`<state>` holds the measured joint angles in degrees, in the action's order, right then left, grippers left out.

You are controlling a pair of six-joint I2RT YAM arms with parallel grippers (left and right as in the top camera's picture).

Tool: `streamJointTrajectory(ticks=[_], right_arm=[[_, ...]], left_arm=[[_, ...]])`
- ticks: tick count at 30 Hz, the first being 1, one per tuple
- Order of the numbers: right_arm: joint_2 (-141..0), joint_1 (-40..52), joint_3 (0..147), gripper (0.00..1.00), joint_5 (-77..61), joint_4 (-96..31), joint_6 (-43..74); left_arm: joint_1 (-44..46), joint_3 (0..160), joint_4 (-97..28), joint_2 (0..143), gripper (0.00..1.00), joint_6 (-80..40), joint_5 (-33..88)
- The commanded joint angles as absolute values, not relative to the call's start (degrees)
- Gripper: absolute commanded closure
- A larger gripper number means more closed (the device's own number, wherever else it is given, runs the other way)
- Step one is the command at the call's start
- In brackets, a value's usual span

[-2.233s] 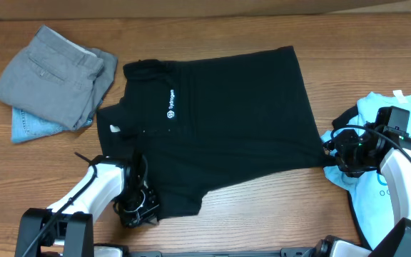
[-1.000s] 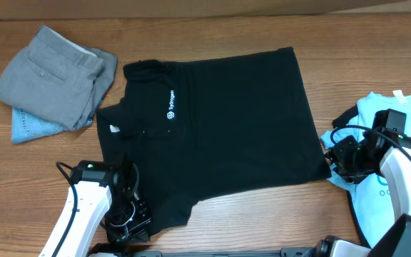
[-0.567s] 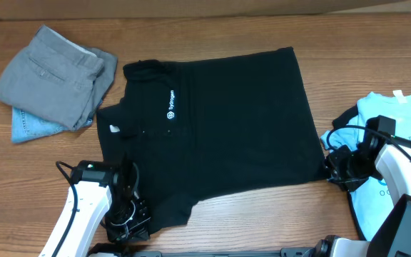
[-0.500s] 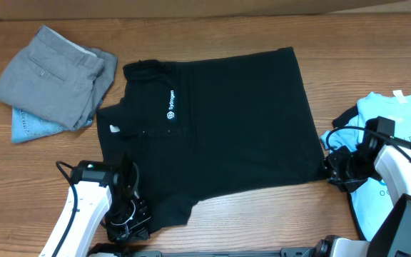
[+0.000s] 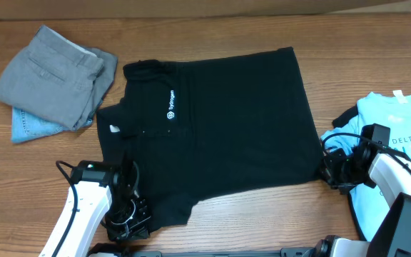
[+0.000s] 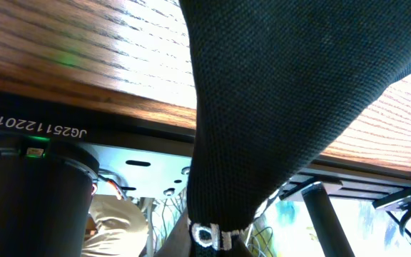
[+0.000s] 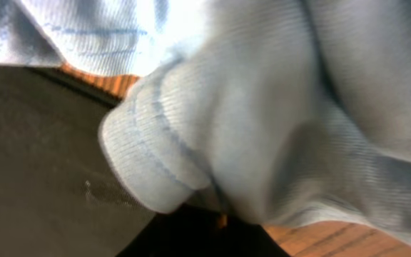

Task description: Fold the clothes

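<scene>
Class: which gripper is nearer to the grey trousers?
Left. The left gripper holds the black shirt by its sleeve, on the side of the grey trousers; the right gripper is at the shirt's hem, on the opposite side.

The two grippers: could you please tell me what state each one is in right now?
Left gripper: closed on the black shirt.
Right gripper: open or closed cannot be told.
</scene>
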<state>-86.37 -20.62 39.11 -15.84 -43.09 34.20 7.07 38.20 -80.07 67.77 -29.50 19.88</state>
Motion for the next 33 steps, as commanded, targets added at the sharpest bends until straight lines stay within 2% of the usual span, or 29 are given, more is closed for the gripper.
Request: streamJointTrajectory(ticks=[1, 6, 17, 25, 33], right_arm=[[-86.37, -20.71, 40.36, 0.79, -11.6, -44.27, 34.04], [-85.21, -20.69, 46.09, 0.85, -11.57, -50.94, 30.46], [-82.61, -20.69, 55.96, 0.89, -11.62, -67.81, 25.17], [-82.61, -20.62, 55.96, 0.9, -13.43, -65.3, 23.66], [-82.63, -20.62, 55.94, 0.94, -21.39, -57.3, 22.55]], left_arm=[[6.76, 38.15, -79.94, 67.22, 0.96, -29.67, 18.87], [6.76, 38.46, -79.9, 67.2, 0.96, -29.61, 19.09], [6.52, 51.09, -85.52, 67.2, 0.96, -29.82, 15.79], [5.21, 57.71, -88.82, 67.22, 0.96, -29.87, 10.09], [5.21, 57.71, -83.4, 68.12, 0.96, -32.36, 6.52]])
